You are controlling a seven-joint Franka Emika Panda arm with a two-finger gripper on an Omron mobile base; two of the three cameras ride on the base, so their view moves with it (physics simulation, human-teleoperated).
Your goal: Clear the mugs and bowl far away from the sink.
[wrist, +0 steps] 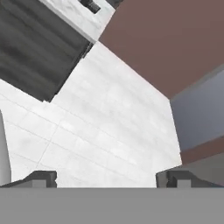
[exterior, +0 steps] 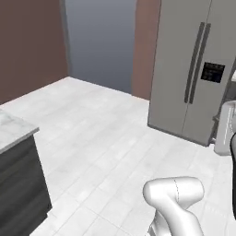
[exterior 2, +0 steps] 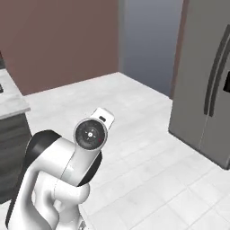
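The gripper (wrist: 106, 178) is spread fully apart and holds nothing, pointing at bare floor tiles (wrist: 105, 127). A dark island counter (wrist: 39, 48) sits at ten o'clock. Where the mugs, bowl and sink lie cannot be told.

White tiled floor (exterior: 101, 138), open and evenly lit. Brown-maroon walls (exterior: 27, 41) flank a grey-blue recess (exterior: 99, 41) at the far end. Grey double-door fridge (exterior: 193, 69) on the right, dark vertical handles, black dispenser panel. Dark-fronted cabinet (exterior: 18, 189) with pale marbled countertop (exterior: 11, 129) at left.
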